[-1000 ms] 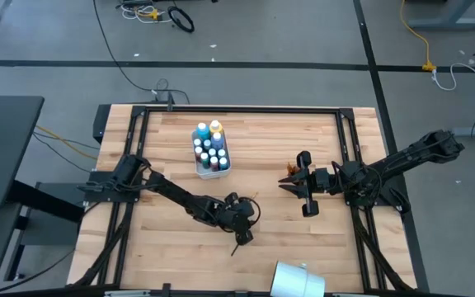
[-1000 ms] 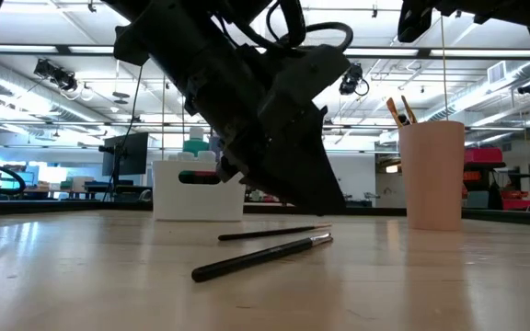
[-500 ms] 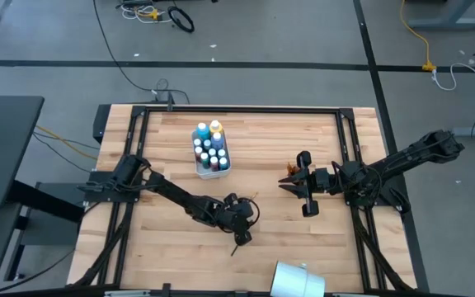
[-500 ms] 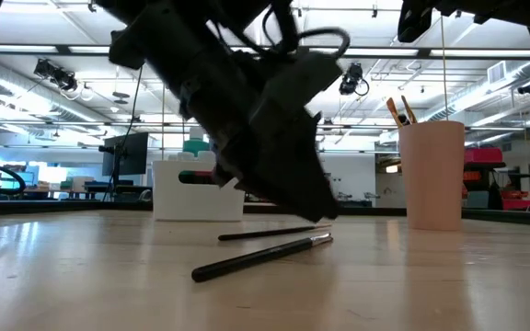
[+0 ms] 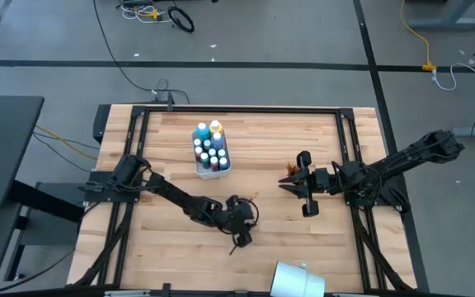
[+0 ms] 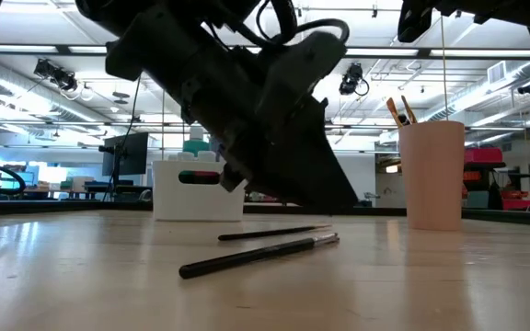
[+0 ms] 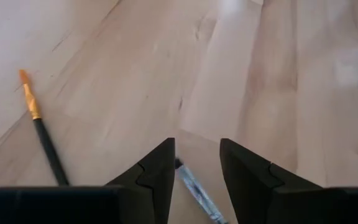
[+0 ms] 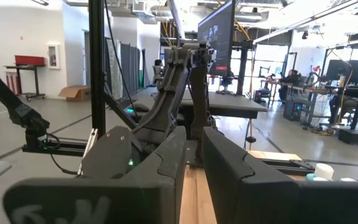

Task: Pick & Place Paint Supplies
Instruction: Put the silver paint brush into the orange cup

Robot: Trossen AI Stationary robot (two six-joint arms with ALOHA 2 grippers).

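Two dark-handled brushes lie flat on the wooden table. The nearer brush [image 6: 256, 255] has a silver ferrule, and its bristle end [image 7: 190, 182] shows between the fingers of my left gripper [image 7: 197, 146]. That gripper slants down over it [image 5: 239, 234] and is open. The other brush [image 7: 42, 134] has an orange tip and lies to one side. More brushes stand in a pale cup [image 6: 431, 175]. Small paint bottles stand in a white bin [image 5: 198, 167]. My right gripper [image 5: 284, 183] hangs raised at mid right, slightly open, with nothing between its fingers [image 8: 194, 134]. My left gripper has one finger [image 7: 157, 171] on each side of the nearer brush's bristle end, slanting down from the table's left. The brush lies flat on the table. I cannot tell whether either finger touches it.
The white bin [image 6: 199, 198] stands at the far left of centre. A white cylindrical object [image 5: 298, 280] sits at the table's near edge. Black rails [image 5: 349, 132] frame the table top. Bare wood lies between the two arms.
My left gripper has tipped further down over the brushes without moving away. The nearer brush has turned a little on the table, with its handle end sliding toward the table's left.
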